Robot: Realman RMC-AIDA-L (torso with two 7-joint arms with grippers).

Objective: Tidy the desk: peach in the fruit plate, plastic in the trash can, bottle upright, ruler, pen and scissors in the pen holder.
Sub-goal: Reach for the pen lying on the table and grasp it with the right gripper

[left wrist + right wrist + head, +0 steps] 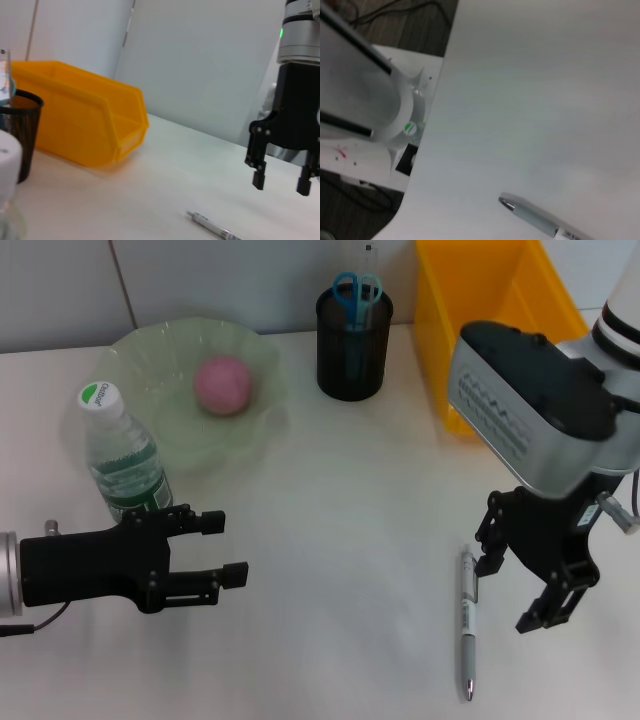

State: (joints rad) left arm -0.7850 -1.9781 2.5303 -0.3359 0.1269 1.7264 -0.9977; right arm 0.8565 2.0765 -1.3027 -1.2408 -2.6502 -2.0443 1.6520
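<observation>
The pink peach (222, 385) lies in the pale-green fruit plate (135, 352) at the back left of the desk (350, 500). In front of the plate the bottle (120, 455) stands upright. Blue-handled scissors (357, 290) and the clear ruler (368, 255) stick out of the black mesh pen holder (353, 345). A silver pen (467, 620) lies flat near the front right. My right gripper (512, 592) hangs open just right of the pen. My left gripper (225, 548) is open, just in front of the bottle. Some plastic is in view.
The yellow trash can (490, 310) stands at the back right, beside the pen holder (20, 130). The left wrist view shows the trash can (85, 120), the pen (215, 227) and my right gripper (280, 182) above the desk. The pen's tip (510, 204) points toward the desk's front edge.
</observation>
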